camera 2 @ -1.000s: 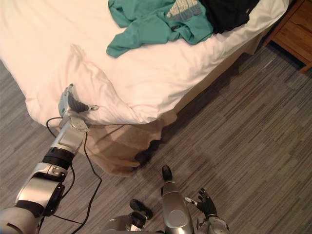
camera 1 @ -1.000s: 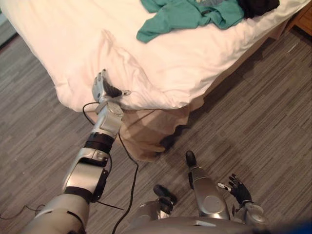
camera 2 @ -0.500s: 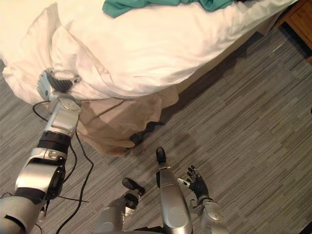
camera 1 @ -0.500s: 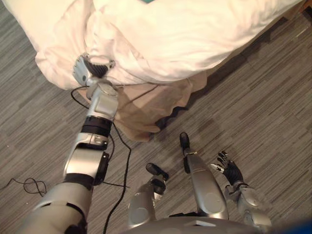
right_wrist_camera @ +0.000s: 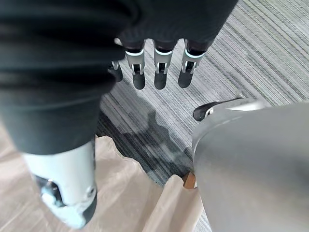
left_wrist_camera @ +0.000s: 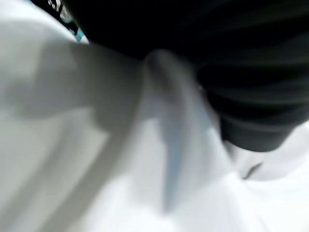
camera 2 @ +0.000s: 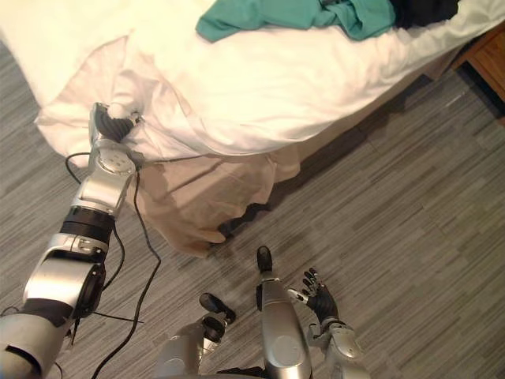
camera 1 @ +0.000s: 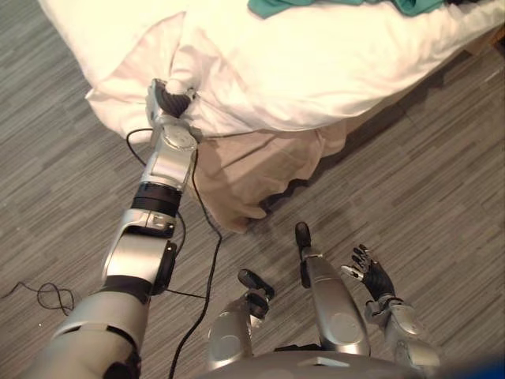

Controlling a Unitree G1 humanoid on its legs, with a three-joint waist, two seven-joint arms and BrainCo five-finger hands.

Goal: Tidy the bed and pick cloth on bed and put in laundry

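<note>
Grey striped carpet floor [camera 1: 426, 174] runs along the near side and foot of the bed [camera 1: 355, 63].

A white duvet [camera 2: 260, 87] covers the bed. It lies smooth across the middle. At the near left corner it is rumpled and drawn into a bunch, with folds running to one spot just above the edge.

A beige bed skirt [camera 1: 252, 166] hangs below that corner. Its lower folds trail onto the floor.

The teal cloth [camera 2: 292, 14] lies crumpled on top of the duvet near the far right part of the bed, well apart from both hands. One sleeve-like end is spread toward the left.

A black cloth [camera 2: 422, 9] touches the teal one on its right, by the bed's right edge.

A piece of wooden furniture [camera 2: 491, 49] shows on the floor just past that edge.

The left hand [camera 1: 170, 101] is at the near left corner of the bed, arm stretched out. Its fingers and thumb are curled round the gathered bunch of duvet. The left wrist view shows white fabric pressed close against the dark cover.

The right hand [camera 1: 376, 278] is low over the floor, well apart from the bed. Its fingers are straight and spread, and it holds nothing.
</note>
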